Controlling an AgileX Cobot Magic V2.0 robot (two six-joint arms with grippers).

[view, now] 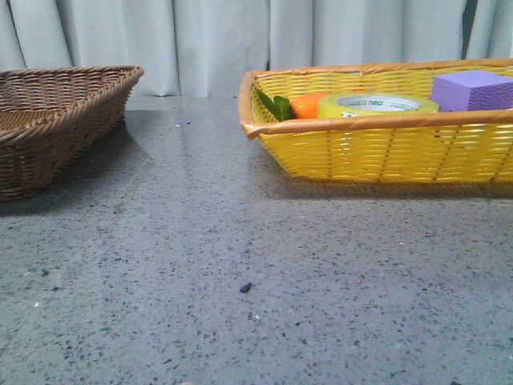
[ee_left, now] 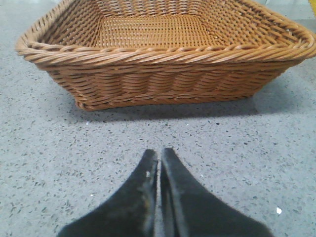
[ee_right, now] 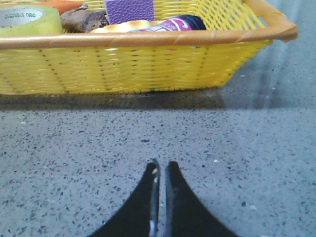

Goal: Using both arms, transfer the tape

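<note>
Tape (view: 377,105) lies flat in the yellow basket (view: 385,152), between the carrot (view: 309,104) and purple block (view: 474,90). I have my right gripper (ee_right: 161,170) low over the table facing that basket, jaws pinched together, empty; my left gripper (ee_left: 159,158), likewise closed on nothing, faces the brown basket (ee_left: 163,74), probably the drop-off

The left tool (ee_left: 159,158) shows at the bottom centre of its wrist frame as two dark tapered fingers (ee_left: 143,192) pressed together, with only a thin seam between them, their tips pointing up the frame and holding nothing. The right tool (ee_right: 162,168) sits at the bottom centre of its own wrist frame in the same pose: two black fingers (ee_right: 180,202) closed nearly tip to tip, a narrow slit between, empty. Neither arm appears in the front frame.
</note>
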